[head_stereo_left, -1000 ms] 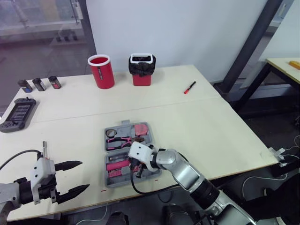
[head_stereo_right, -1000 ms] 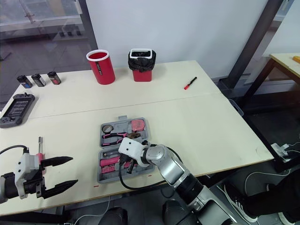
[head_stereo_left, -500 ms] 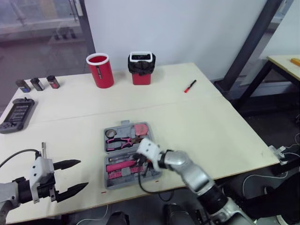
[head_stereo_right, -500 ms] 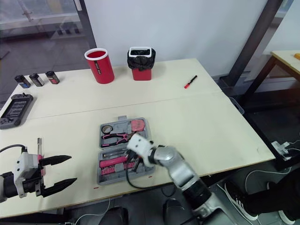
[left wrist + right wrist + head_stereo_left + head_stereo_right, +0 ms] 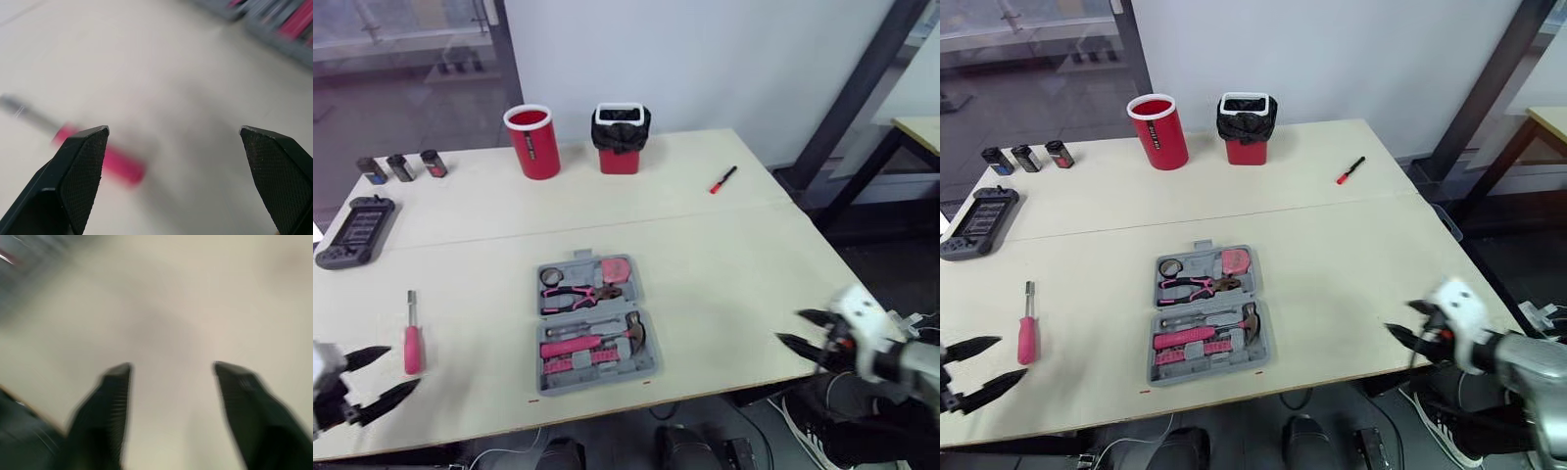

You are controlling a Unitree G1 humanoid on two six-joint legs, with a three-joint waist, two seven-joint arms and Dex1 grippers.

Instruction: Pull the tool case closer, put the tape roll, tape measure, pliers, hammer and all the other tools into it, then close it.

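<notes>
Beige table (image 5: 724,245) comes first, because it is the biggest thing and everything sits on it. Next is the grey tool case (image 5: 578,258). It lies open near the middle of the front edge.

A second ago the right gripper (image 5: 789,326) was down over the near half of the case. Now it has pulled away to the front edge near the right corner. Its two fingers are spread wide and hold nothing. The left gripper (image 5: 403,366) has slid back too, to the front left corner. It is wide open and empty as well.

At the back edge stand a red cup (image 5: 532,142) and a red bin (image 5: 620,137) with a black bag. A game controller (image 5: 354,217) lies by the left edge.

The hammer (image 5: 628,329) now rests in the near half of the case, just where the right gripper was, so I think it has only just gone in. The pliers (image 5: 576,294), the tape measure (image 5: 612,269) and the tape roll (image 5: 548,278) sit in the far half.

One pink screwdriver (image 5: 411,338) is left out on the table, near the front left corner, just beside the left gripper. I think it goes in next, and then the lid can be shut. A little red pen (image 5: 722,180) lies near the back right corner.
</notes>
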